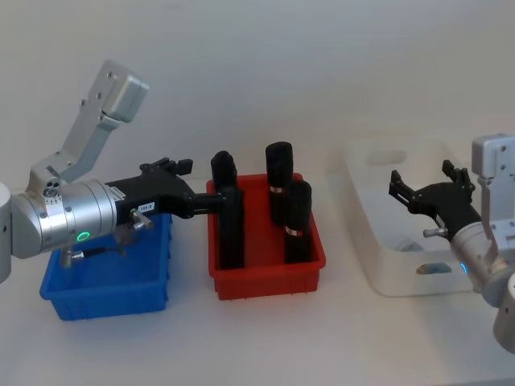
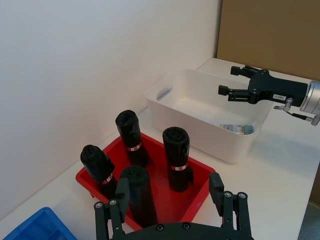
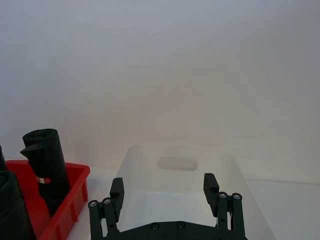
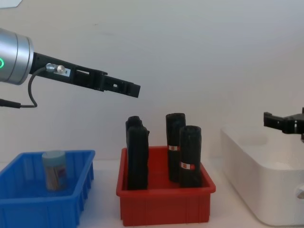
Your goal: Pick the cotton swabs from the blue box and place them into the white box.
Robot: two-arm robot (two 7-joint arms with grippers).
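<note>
Chest cam: cotton swabs (image 4: 53,169) upright mid blue box (image 4: 42,209). L wrist cam: 2nd jar (image 2: 237,128) lying in white box (image 2: 200,134). Spread, empty: left gripper (image 4: 133,89), right gripper (image 1: 425,178) over white box.

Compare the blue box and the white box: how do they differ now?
The blue box is small and ribbed; the white box is bigger and smooth. The blue box holds an upright jar; the jar in the white box seems to lie on its side. Both flank the red bin.
</note>
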